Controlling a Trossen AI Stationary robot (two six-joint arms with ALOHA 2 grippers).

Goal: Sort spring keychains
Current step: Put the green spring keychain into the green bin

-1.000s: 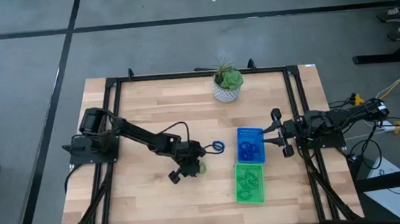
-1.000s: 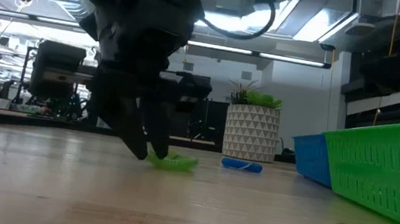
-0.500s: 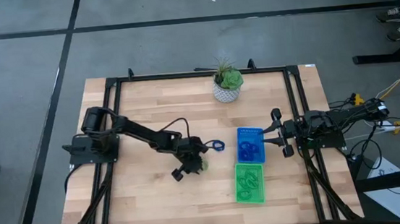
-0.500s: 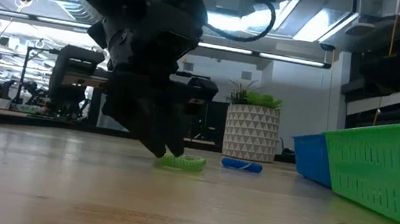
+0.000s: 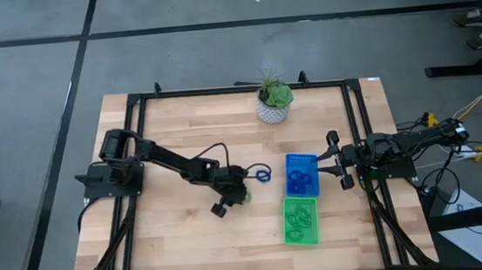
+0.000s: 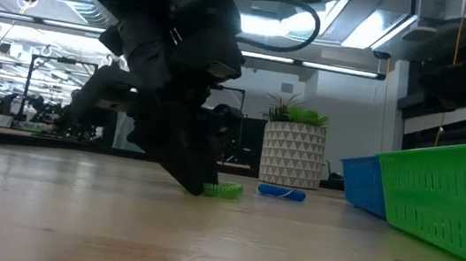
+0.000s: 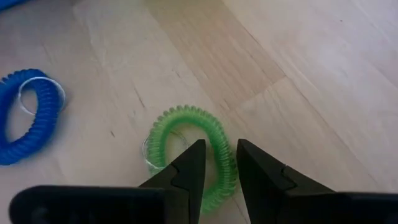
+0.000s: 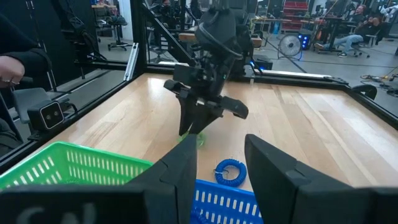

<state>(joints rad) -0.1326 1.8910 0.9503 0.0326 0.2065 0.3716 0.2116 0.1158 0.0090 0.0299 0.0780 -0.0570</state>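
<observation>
I have the left claw (image 7: 216, 163) down on the surface (image 5: 172, 246), its two fingers straddling one side of the green spring keychain (image 7: 194, 155), one finger inside the loop and one outside, with a narrow gap between them; they look nearly closed on the coil but I can't say they have it pinched. The keychain lies flat near the middle of the surface, left of the blue tray (image 5: 301, 173) and the green tray (image 5: 300, 220). A blue spring keychain (image 5: 263, 175) lies just beside it on the far side.

My worry is the grip: the coil is soft and springy, so a pinch on one strand may let it stretch, slip out on the lift, or hang and swing so it catches the tray wall. Fingertips this low could also scrape the wood and flick the loop away, perhaps into the blue one.

The right claw (image 8: 219, 163) waits open at the right edge, beside the trays.
</observation>
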